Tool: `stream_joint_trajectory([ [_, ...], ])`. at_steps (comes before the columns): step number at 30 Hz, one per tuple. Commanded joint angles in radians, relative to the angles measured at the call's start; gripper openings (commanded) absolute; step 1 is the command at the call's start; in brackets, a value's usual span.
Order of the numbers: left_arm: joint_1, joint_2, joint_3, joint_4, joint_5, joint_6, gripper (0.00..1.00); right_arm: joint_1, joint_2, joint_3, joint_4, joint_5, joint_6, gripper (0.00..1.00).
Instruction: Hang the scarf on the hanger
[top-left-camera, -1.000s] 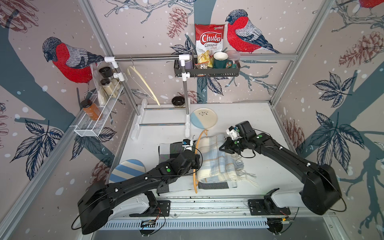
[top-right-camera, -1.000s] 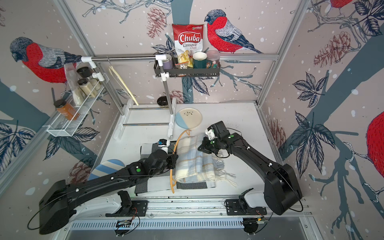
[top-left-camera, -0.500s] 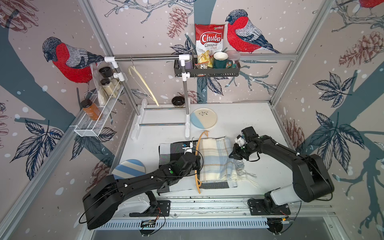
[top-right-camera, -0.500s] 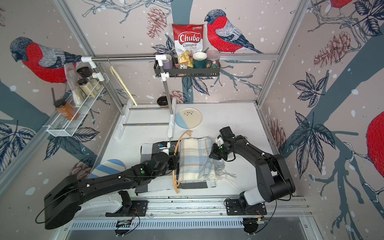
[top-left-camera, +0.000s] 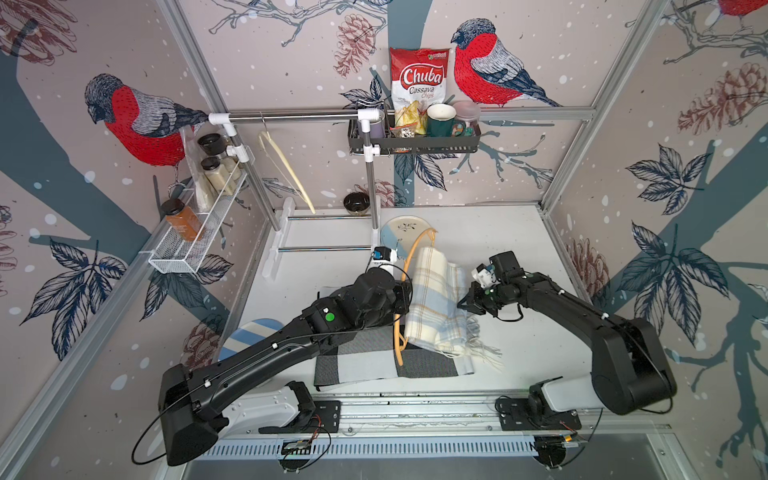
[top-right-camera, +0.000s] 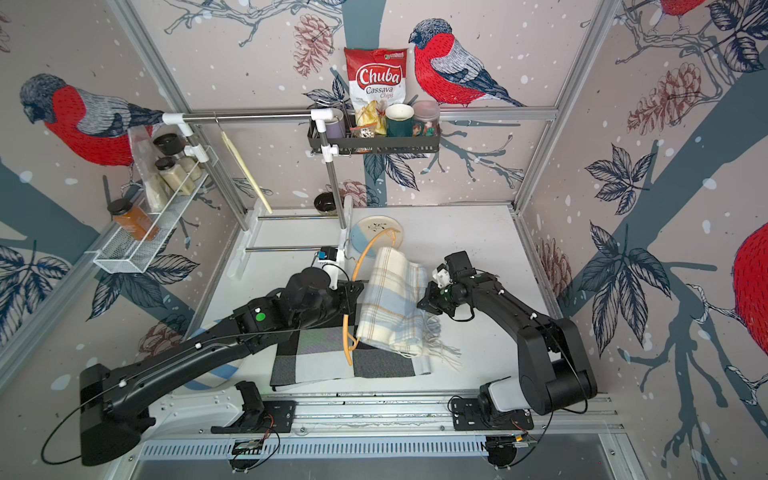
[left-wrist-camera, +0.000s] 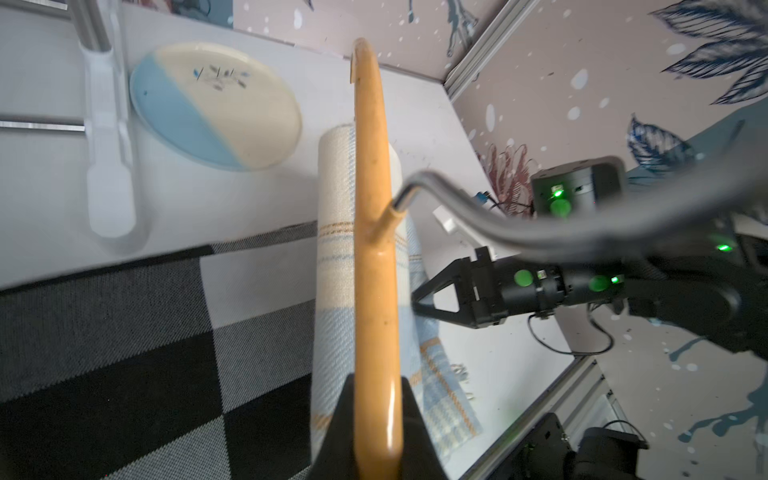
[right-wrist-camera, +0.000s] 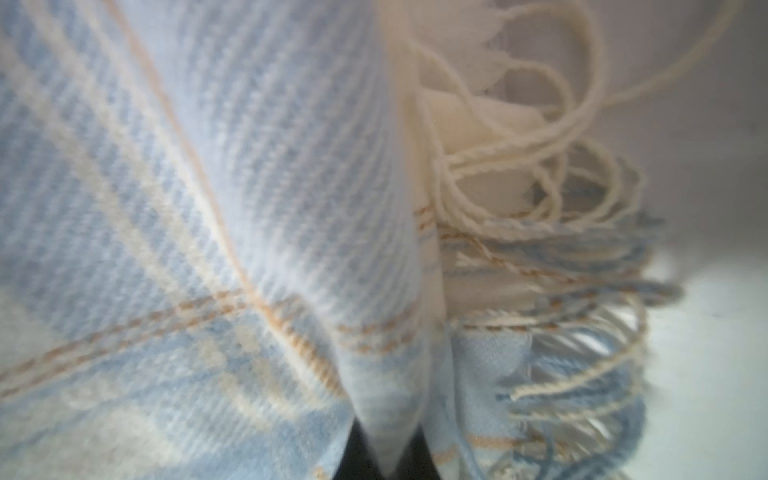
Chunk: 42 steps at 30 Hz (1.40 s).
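Left end effector (left-wrist-camera: 376, 401) clamps hanger (left-wrist-camera: 371, 208); right end effector (top-left-camera: 462, 303) pinches scarf (top-left-camera: 432, 307) beside it

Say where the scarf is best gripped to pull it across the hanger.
The long edge near the fringe of the scarf, approached from the robot's right: that edge is free, while the hanger and left gripper block the other side. The right gripper pinches a fold there.

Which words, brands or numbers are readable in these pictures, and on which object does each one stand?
"Chuba": on the red and white snack bag in the black wall basket.
"Cassava Chips": same bag, under the brand name.
The small green mark at the bag's top corner: too small to read.
Nothing else is readable.
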Motion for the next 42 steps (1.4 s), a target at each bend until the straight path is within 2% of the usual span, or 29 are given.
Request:
stream_joint_trajectory([
  [1,0.002,0.043,0.222,-0.296,-0.073,0.048,0.00,0.009,-0.059,0.010,0.115,-0.089,0.103,0.00],
  [3,0.001,0.072,0.361,-0.414,-0.102,0.043,0.00,0.037,-0.115,0.018,0.168,-0.085,0.155,0.00],
  [8,0.002,0.074,0.519,-0.469,-0.051,0.016,0.00,0.120,-0.188,0.043,0.317,-0.086,0.313,0.00],
  [14,0.002,0.083,0.638,-0.548,-0.067,-0.008,0.00,0.236,-0.146,0.069,0.435,-0.047,0.389,0.00],
  [18,0.003,0.083,0.672,-0.587,-0.087,-0.016,0.00,0.281,-0.058,0.057,0.494,-0.028,0.405,0.00],
  [25,0.010,0.068,0.668,-0.615,-0.157,-0.002,0.00,0.277,0.021,-0.031,0.553,-0.025,0.400,0.00],
  [32,0.031,0.031,0.586,-0.540,-0.153,-0.013,0.00,0.290,0.063,-0.128,0.632,-0.015,0.385,0.00],
  [35,0.039,0.018,0.554,-0.507,-0.153,-0.015,0.00,0.294,0.094,-0.167,0.710,-0.039,0.425,0.00],
  [42,0.052,0.003,0.496,-0.447,-0.124,-0.041,0.00,0.377,0.109,-0.128,0.762,-0.042,0.443,0.00],
])
